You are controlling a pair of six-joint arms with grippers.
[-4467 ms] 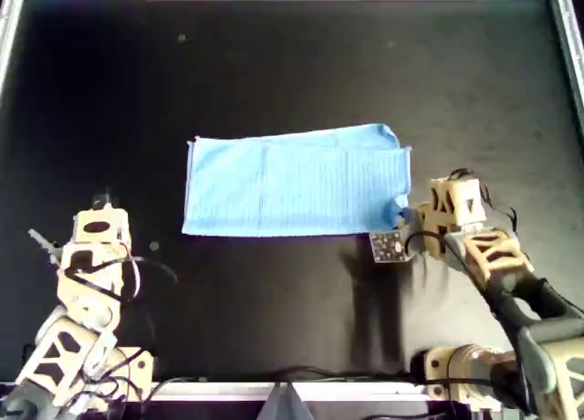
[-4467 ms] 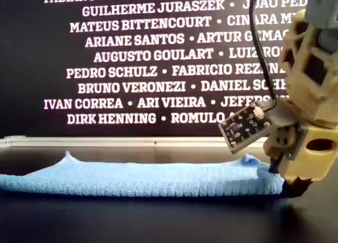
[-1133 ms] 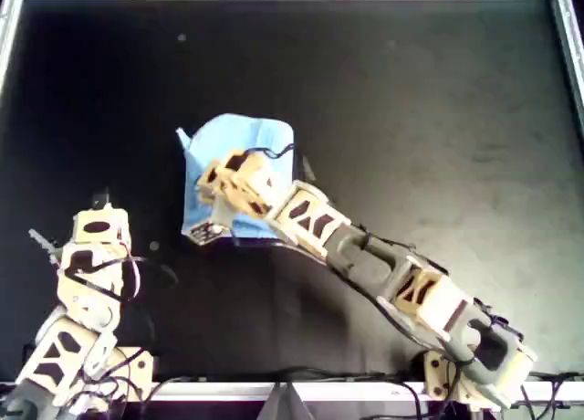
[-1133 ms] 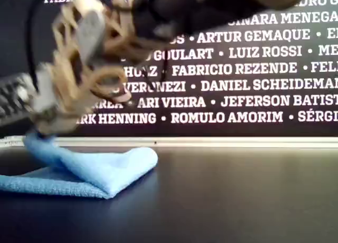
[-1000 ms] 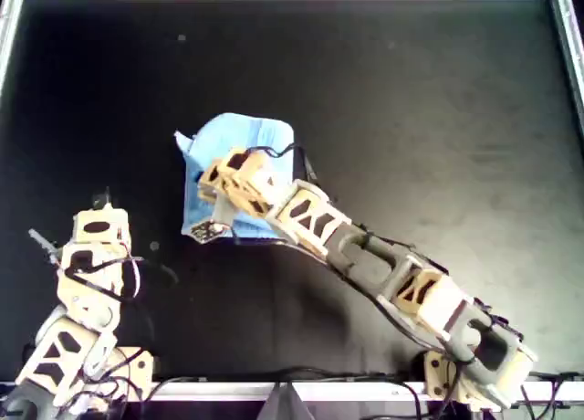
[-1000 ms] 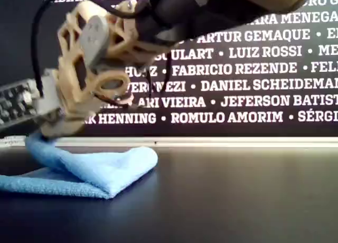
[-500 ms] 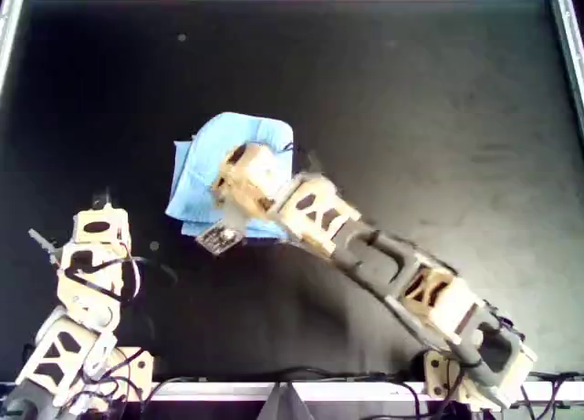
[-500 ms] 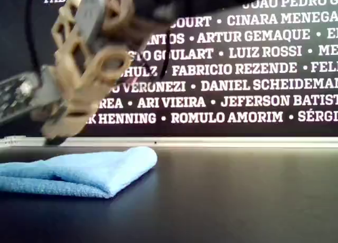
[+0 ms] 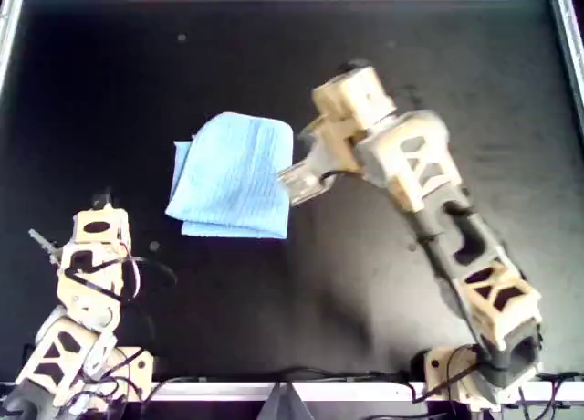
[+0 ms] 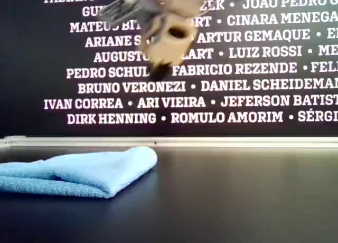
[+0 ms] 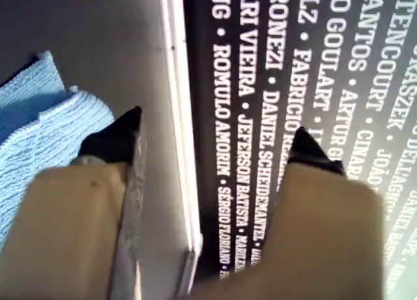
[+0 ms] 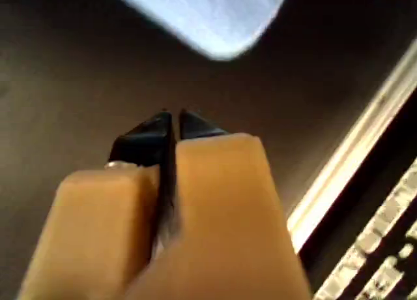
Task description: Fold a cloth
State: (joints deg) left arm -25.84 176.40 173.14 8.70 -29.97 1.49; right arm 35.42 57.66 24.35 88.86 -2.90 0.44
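- The cloth [image 9: 234,176] lies folded into a layered bundle on the black table [image 9: 411,91], left of centre in the overhead view.
- The right gripper [image 12: 172,124] has its jaws pressed together, holding nothing; it hangs above the table, and the cloth [image 12: 202,16] lies ahead of the tips, well apart.
- The left gripper [image 11: 215,134] has its jaws spread wide, empty; a corner of the cloth [image 11: 39,127] sits just beside one fingertip.
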